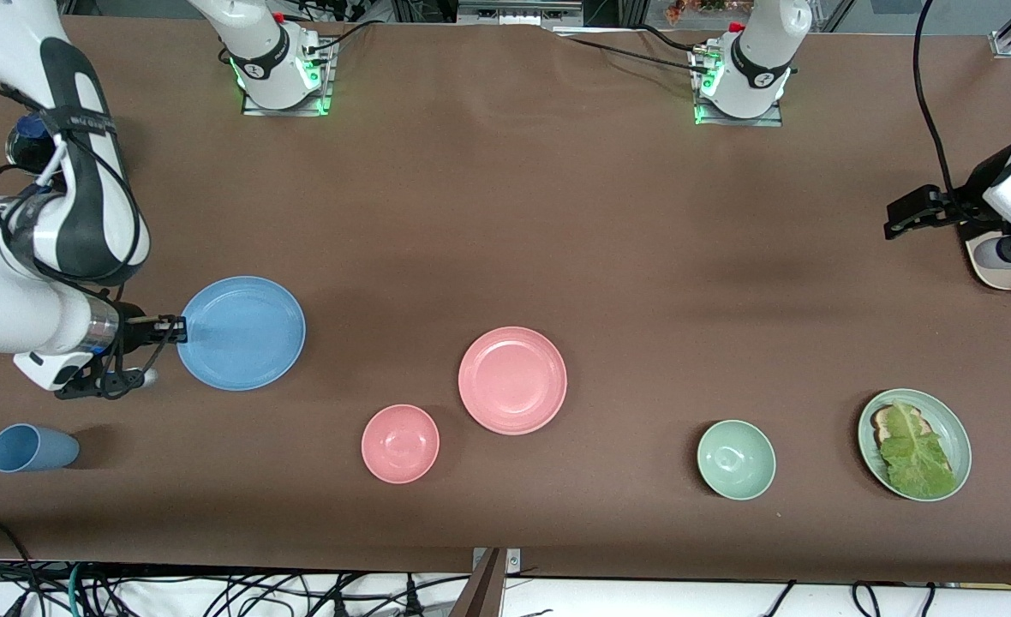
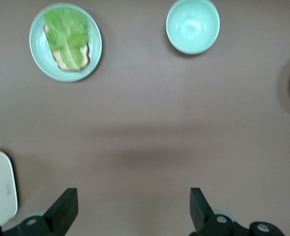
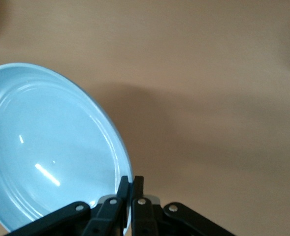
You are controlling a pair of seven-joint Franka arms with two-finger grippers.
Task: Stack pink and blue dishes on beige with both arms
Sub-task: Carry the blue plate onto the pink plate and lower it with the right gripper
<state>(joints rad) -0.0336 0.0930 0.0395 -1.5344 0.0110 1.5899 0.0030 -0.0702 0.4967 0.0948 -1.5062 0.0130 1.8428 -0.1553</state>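
Brown cloth covers the whole table (image 1: 505,214); both my bases stand along its robot edge.

Right gripper (image 1: 171,328): fingers pinched shut on the rim of the blue plate (image 1: 242,332), toward the right arm's end of the table. In the right wrist view the blue plate (image 3: 51,147) shows tilted with its rim caught between my fingertips (image 3: 130,189). Whether it is clear of the cloth I cannot tell from the front.

Left gripper (image 1: 900,218): waiting over bare cloth at the left arm's end, fingers (image 2: 63,209) wide apart, nothing between them.

Pink plate (image 1: 512,380): flat on the cloth near mid-table, untouched. Pink bowl (image 1: 400,443) lies just beside it, nearer the front camera. Not to be confused.

Beige plate: not clearly seen. A pale rounded object (image 1: 1009,261) sits partly hidden under my left wrist; it may be the beige plate, but I cannot confirm.

Others: blue cup (image 1: 32,448) on its side, green bowl (image 1: 736,459), green plate (image 1: 914,444) with lettuce on bread.

Step, as I judge it: first pick, blue plate gripped, no stacking done. Next calls for carrying the blue plate level to mid-table and setting it on the pink plate.
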